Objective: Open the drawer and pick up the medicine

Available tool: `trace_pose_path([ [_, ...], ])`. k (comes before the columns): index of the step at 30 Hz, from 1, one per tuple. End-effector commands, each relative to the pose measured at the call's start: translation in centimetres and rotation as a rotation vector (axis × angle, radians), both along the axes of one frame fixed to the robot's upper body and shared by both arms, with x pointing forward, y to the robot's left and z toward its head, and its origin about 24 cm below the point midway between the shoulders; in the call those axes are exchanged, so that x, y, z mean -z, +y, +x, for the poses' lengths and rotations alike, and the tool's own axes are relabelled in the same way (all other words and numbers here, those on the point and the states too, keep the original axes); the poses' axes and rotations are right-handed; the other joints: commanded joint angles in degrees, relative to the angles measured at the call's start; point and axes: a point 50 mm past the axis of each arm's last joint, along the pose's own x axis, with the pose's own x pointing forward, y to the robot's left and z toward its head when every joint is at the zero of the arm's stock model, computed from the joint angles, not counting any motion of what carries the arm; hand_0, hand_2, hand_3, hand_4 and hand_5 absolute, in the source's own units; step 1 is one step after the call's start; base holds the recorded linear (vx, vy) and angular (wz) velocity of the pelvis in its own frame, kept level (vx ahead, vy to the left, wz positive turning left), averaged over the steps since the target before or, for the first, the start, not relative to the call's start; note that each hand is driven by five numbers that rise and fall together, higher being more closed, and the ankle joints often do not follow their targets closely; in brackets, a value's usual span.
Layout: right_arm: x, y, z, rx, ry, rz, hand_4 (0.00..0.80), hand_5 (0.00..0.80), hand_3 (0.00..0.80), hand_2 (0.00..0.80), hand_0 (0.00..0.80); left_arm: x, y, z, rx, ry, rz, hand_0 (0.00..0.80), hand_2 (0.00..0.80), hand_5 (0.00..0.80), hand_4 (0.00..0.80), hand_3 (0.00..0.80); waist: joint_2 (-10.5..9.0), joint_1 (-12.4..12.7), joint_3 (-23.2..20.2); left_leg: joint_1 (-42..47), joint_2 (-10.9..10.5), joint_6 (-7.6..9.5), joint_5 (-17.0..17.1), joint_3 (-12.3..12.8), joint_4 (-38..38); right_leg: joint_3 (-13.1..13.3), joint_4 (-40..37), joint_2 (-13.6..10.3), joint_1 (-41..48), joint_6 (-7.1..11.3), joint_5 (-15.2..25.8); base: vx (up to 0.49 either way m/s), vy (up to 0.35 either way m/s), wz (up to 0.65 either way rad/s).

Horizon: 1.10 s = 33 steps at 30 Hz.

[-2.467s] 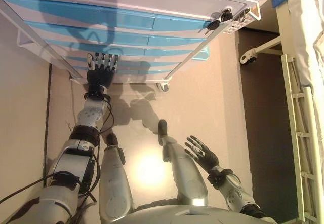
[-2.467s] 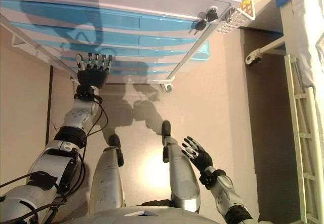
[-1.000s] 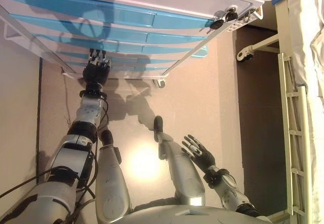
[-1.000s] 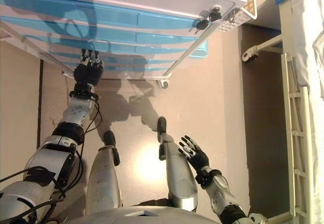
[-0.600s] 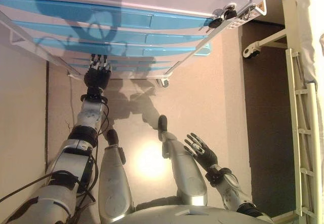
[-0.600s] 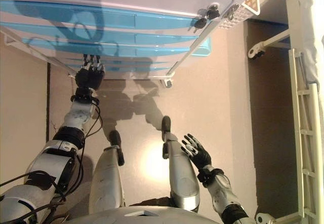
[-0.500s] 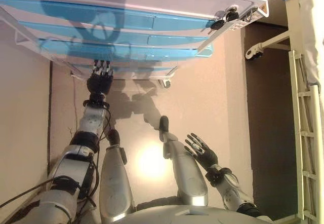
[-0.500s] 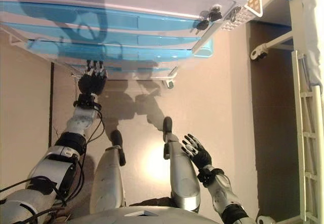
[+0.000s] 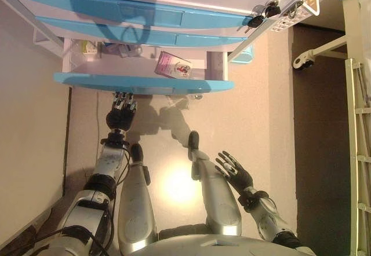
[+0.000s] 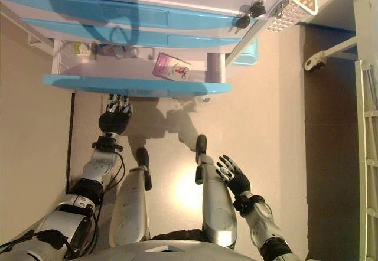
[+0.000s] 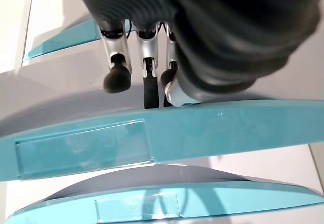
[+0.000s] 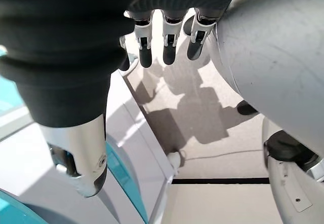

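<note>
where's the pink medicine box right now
In the eye views the pink medicine box lies inside the open drawer, toward its right end, beyond and right of the left hand.

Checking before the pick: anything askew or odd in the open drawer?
The pink medicine box, for one: it lies tilted, not square to the walls of the open drawer. Nothing looks spilled or damaged. The left hand is below the drawer front.

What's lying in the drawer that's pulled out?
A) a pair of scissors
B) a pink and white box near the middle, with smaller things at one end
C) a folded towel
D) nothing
B: the open drawer holds a pink and white box, smaller items at its far-left end.
</note>
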Motion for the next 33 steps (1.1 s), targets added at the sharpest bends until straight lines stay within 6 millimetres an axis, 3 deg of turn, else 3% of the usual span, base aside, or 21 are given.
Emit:
trace_pose_path([
  [1, -0.5, -2.1, -1.4, 0.016, -0.025, -0.036, 0.000, 0.000, 0.000, 0.000, 0.000, -0.4, -0.7, -1.2, 0.056, -0.125, 0.039, 0.800, 0.800, 0.800, 0.800, 0.800, 2.46, 1.1, -3.2, 0.5, -1.4, 2.59, 4.4, -0.1, -3.1, -1.6, 6.7, 0.8, 2.2, -0.01, -3.7, 0.000, 0.000, 0.00],
  [15, -0.6, -4.2, -2.1, 0.113, -0.027, -0.054, 0.000, 0.000, 0.000, 0.000, 0.000, 7.2, 0.1, -7.8, 0.039, 0.172, -0.054, 0.800, 0.800, 0.800, 0.800, 0.800, 3.00, 3.2, -3.4, 1.3, -1.4, 2.51, 5.2, -1.6, -3.7, -3.2, 6.6, 0.9, 3.6, -0.27, -4.1, 0.006, -0.009, 0.01],
  [25, -0.2, -5.0, -3.2, 0.137, -0.011, -0.059, 0.000, 0.000, 0.000, 0.000, 0.000, 9.6, 2.1, -11.0, -0.073, 0.316, -0.057, 0.800, 0.800, 0.800, 0.800, 0.800, 3.19, 4.3, -3.5, 1.4, -1.6, 2.48, 5.2, -2.8, -3.7, -3.8, 6.7, 1.0, 4.2, -0.51, -4.7, 0.023, -0.025, 0.05],
  [33, -0.1, -6.7, -4.4, 0.188, -0.005, -0.088, 0.000, 0.000, 0.000, 0.000, 0.000, 11.7, 2.5, -14.6, -0.086, 0.443, -0.104, 0.800, 0.800, 0.800, 0.800, 0.800, 4.75, 5.2, -3.8, 1.7, -1.9, 2.15, 5.5, -3.4, -3.7, -4.7, 6.9, 0.6, 4.9, -1.06, -5.5, 0.015, 0.006, 0.05],
])
